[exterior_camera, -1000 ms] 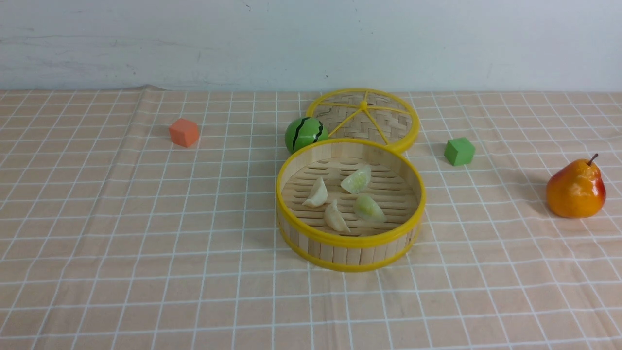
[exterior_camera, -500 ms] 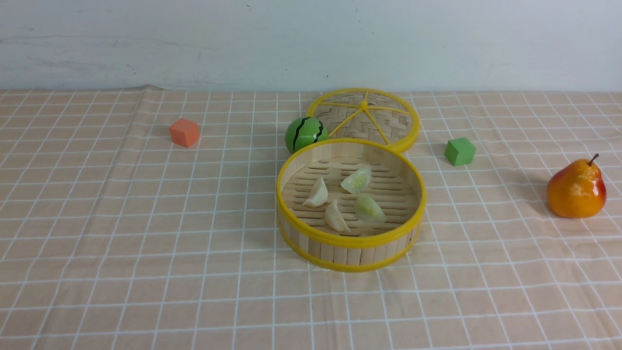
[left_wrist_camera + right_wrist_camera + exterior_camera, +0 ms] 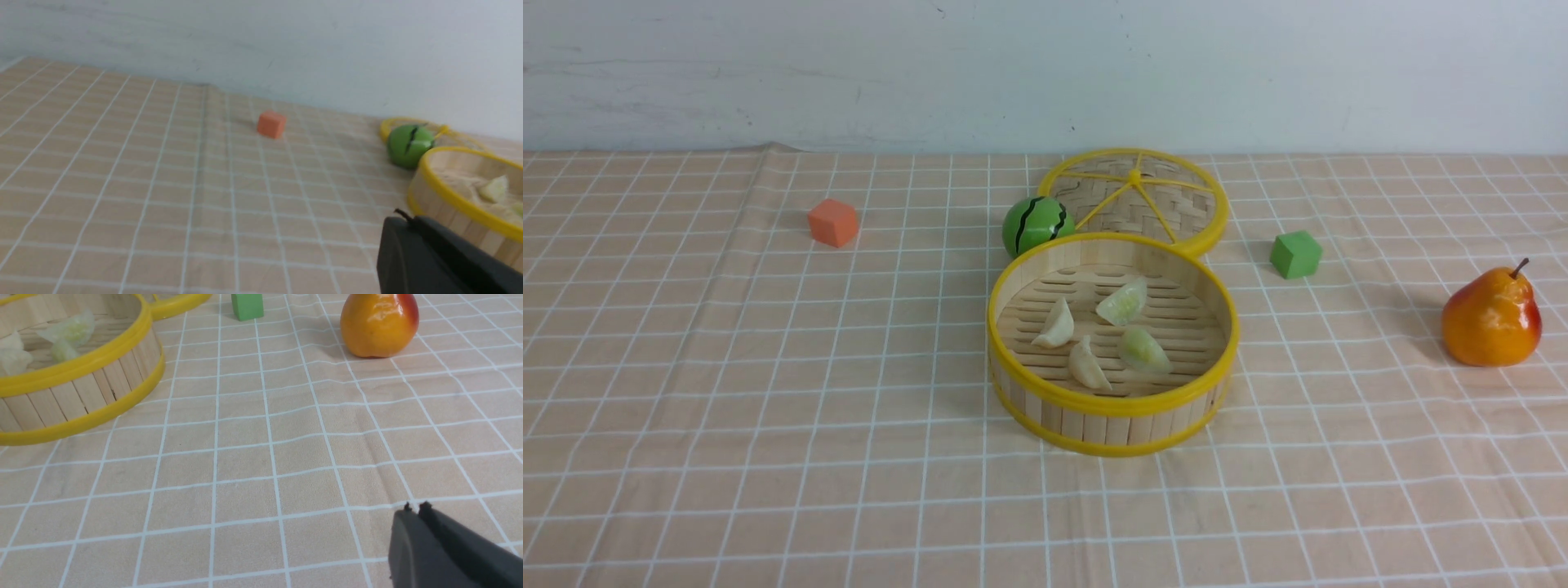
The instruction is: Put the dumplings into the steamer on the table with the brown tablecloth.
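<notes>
The steamer (image 3: 1111, 412) stands mid-table on the brown tablecloth (image 3: 768, 392). Several dumplings lie on its slatted floor: two cream ones (image 3: 1055, 325) (image 3: 1086, 364) and two greenish ones (image 3: 1124, 301) (image 3: 1143, 349). The steamer also shows in the left wrist view (image 3: 457, 196) and the right wrist view (image 3: 77, 396), with dumplings (image 3: 69, 330) inside. My left gripper (image 3: 408, 218) is shut and empty, well short of the steamer. My right gripper (image 3: 416, 508) is shut and empty above bare cloth. Neither gripper shows in the front view.
The flat woven lid (image 3: 1135, 196) lies behind the steamer, with a green watermelon ball (image 3: 1034, 224) beside it. An orange cube (image 3: 833, 222) sits far left, a green cube (image 3: 1294, 253) and a pear (image 3: 1490, 318) to the right. A wall closes the back.
</notes>
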Controlling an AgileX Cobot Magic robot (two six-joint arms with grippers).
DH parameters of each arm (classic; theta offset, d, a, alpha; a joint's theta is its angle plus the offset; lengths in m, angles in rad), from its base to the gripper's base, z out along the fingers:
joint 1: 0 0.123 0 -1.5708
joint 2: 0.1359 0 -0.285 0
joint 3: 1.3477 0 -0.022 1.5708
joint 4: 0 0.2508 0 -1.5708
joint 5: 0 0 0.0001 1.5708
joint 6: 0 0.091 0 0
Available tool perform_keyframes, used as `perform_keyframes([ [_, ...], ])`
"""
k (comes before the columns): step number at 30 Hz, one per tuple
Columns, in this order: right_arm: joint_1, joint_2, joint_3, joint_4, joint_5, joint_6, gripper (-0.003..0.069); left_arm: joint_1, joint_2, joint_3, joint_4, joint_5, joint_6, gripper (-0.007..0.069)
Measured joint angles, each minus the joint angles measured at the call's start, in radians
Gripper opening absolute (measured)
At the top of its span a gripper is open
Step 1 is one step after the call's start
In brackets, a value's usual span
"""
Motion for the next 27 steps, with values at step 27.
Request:
perform_keyframes([
  [27,0.0,0.0,0.0,0.0,0.0,0.0,0.0042,0.059,0.0,0.076,0.01,0.168,-0.044,-0.0014],
])
